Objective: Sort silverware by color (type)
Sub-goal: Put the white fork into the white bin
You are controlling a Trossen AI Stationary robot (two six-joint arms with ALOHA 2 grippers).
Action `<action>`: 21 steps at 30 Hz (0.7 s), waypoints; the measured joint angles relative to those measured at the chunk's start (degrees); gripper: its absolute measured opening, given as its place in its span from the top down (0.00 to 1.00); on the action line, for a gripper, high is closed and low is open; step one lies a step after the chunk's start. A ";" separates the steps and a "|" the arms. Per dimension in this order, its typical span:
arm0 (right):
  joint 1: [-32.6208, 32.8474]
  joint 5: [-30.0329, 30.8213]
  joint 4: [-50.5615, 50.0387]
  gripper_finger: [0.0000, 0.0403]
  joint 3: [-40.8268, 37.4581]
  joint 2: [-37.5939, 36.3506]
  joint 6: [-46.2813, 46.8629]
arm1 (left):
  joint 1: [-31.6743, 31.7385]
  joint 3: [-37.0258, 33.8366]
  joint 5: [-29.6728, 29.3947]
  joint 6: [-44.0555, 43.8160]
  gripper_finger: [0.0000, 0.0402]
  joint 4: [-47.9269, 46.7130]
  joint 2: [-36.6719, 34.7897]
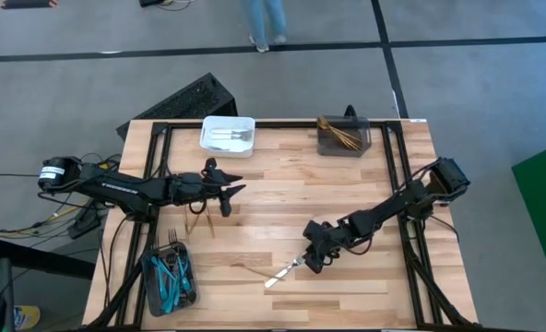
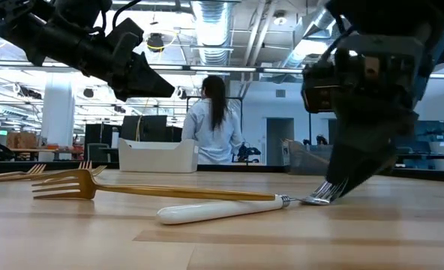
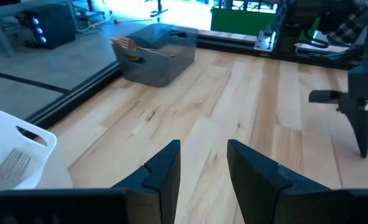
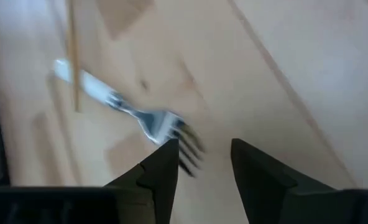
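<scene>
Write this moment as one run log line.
right gripper: open, over white-handled fork tines | left gripper: open, waiting above table | gold fork: on table

Counter [image 1: 347, 184]: a pale wooden butcher-block top, ringed by a black frame.
Far edge, left of centre: a white bin [image 1: 228, 135] sits there with silver pieces inside.
Far edge, right of centre: a dark grey bin [image 1: 343, 138] holds gold pieces.
Near left corner: a dark bin [image 1: 169, 279] carries blue-handled pieces, with a fork lying across it.
Left-centre: loose gold forks [image 1: 202, 221] lie straight on the wood.
Near-centre: a white-handled fork [image 1: 282, 274] lies flat, and a gold fork [image 2: 132, 190] rests on top of it, crossing over its handle.
</scene>
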 joint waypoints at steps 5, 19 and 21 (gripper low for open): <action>-0.23 -2.40 3.78 0.59 0.78 3.92 0.34 | 0.00 0.00 -0.05 0.06 0.71 -0.07 0.00; -4.57 -8.86 2.88 0.96 0.94 -0.57 -8.94 | 0.02 -0.04 1.17 -3.95 0.71 0.06 0.00; -4.94 -4.69 1.52 0.96 0.94 -3.05 -12.26 | 0.02 -0.04 3.13 -4.57 0.71 0.71 0.00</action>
